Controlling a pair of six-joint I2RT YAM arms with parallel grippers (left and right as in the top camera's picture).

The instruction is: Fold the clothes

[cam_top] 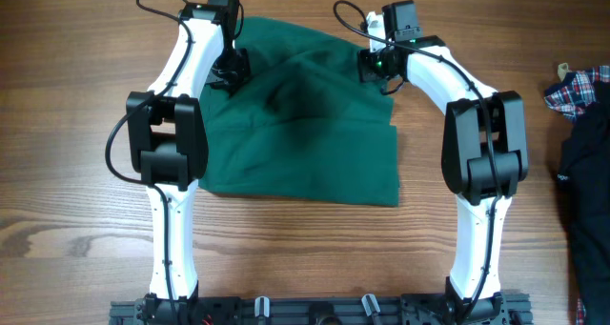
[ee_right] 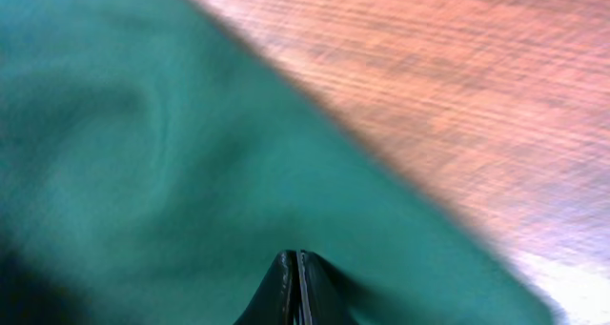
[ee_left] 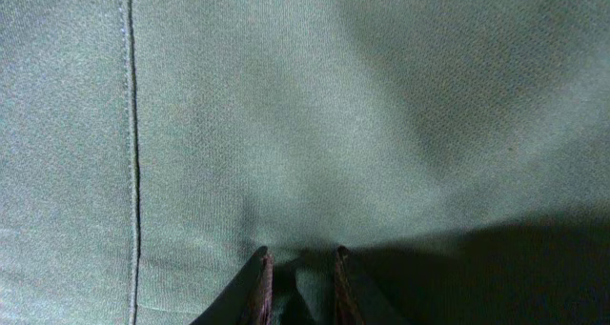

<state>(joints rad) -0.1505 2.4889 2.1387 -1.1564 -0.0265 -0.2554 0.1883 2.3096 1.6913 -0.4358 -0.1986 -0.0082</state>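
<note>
Your green garment (cam_top: 300, 125) lies spread on the wooden worktop (cam_top: 67, 211), with both arms reaching to its far edge. Your left tool (ee_left: 300, 268) is narrow, with its tips a little apart over the cloth, beside a stitched seam (ee_left: 132, 125). Your right tool (ee_right: 297, 273) is closed tight on the fabric near its slanting edge; that view is blurred. A plaid shirt (cam_top: 577, 85) and a dark garment (cam_top: 586, 172) lie well apart to the right.
</note>
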